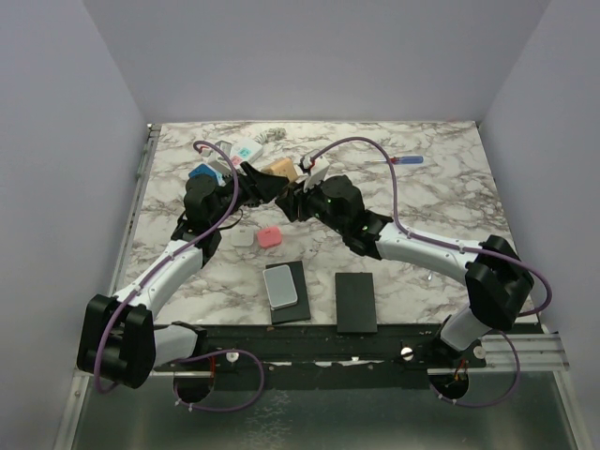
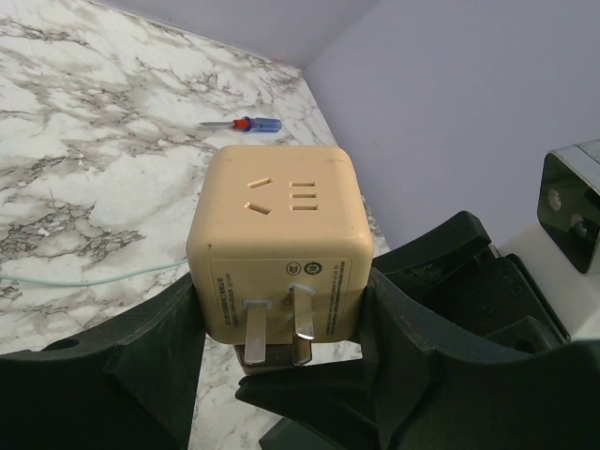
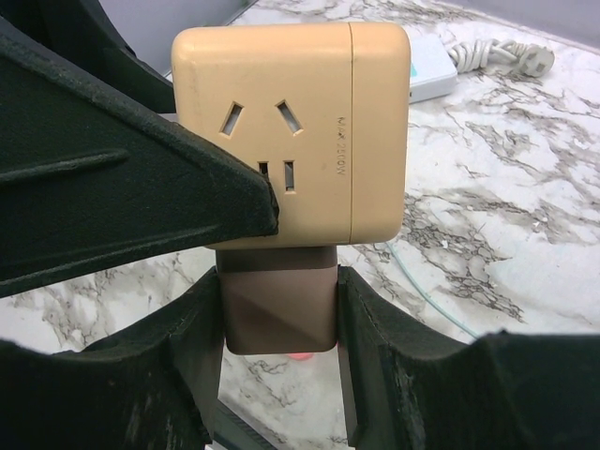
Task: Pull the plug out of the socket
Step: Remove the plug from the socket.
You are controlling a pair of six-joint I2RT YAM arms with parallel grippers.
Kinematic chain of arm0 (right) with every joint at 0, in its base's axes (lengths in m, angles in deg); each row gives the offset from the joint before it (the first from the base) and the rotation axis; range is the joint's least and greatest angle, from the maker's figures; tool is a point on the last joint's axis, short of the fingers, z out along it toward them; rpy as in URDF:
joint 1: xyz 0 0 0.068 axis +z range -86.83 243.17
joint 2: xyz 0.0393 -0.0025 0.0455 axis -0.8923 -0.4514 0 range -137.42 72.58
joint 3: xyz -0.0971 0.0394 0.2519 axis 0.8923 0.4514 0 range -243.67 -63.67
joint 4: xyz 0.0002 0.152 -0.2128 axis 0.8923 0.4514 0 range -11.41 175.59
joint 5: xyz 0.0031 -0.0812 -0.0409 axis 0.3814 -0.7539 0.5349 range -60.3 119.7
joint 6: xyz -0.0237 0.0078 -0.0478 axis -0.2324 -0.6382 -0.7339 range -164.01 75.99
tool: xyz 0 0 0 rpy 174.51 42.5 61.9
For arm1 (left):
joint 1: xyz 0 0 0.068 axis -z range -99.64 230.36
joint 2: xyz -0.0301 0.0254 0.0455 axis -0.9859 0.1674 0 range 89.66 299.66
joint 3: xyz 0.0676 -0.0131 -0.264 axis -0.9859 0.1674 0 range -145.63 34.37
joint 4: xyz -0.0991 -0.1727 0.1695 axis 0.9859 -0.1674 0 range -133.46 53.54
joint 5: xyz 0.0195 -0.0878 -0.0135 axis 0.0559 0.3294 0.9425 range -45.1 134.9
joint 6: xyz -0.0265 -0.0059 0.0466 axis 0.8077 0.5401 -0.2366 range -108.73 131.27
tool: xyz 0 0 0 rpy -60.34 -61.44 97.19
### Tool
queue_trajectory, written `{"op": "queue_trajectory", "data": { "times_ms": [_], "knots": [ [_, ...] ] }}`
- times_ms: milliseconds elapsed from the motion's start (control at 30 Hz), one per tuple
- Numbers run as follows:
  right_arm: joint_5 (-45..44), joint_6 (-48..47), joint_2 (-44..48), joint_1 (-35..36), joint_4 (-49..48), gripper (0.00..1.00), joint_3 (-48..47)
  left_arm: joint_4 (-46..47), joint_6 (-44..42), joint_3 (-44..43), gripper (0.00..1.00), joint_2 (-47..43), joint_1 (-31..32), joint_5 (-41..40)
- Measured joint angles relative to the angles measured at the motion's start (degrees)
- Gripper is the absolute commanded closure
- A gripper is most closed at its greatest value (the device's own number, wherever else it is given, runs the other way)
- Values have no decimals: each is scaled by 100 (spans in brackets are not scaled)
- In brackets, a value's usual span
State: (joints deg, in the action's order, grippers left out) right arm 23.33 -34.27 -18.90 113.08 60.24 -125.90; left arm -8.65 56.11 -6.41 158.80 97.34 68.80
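Left wrist shows a tan cube adapter (image 2: 277,225) with slotted outlet faces.

I am holding the tan cube socket (image 3: 291,131) aloft, prongs bare, the brown plug (image 3: 278,300) sitting flush at its 6 o'clock from my right wrist. From above, the white power strip (image 1: 242,150) is lying at its 10 o'clock.
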Motion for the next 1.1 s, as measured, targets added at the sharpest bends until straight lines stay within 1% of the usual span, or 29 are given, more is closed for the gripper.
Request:
{"op": "queue_trajectory", "data": {
  "times_ms": [367,800,1100],
  "knots": [
    [151,398,0,-42,11,99,39,-63,-11,0,100,0,0,0],
    [356,1259,-98,-90,361,99,-177,-138,-17,0,100,0,-33,-17],
    [334,1263,-109,-90,474,99,-232,-153,-17,0,100,0,-44,-13]
  ]
}}
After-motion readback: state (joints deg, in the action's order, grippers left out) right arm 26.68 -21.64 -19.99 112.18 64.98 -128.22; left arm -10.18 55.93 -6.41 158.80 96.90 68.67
